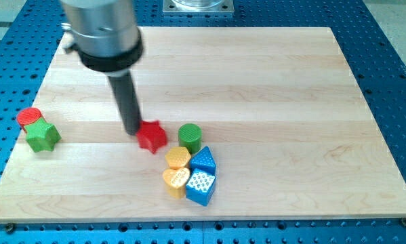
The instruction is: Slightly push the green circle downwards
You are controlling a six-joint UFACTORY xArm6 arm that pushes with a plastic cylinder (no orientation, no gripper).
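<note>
The green circle (190, 137) stands a little left of the board's middle, just above a cluster of yellow and blue blocks. My tip (133, 130) is at the left edge of the red star (152, 135), touching or nearly touching it. The red star lies between my tip and the green circle, with a small gap to the circle. The rod rises from the tip to the view's top left.
Below the green circle sit two yellow blocks (177, 158) (175, 180) and two blue blocks (205, 160) (201, 186), packed together. A red circle (30, 118) and a green star (43, 136) lie at the board's left edge. The wooden board (270, 74) rests on a blue perforated table.
</note>
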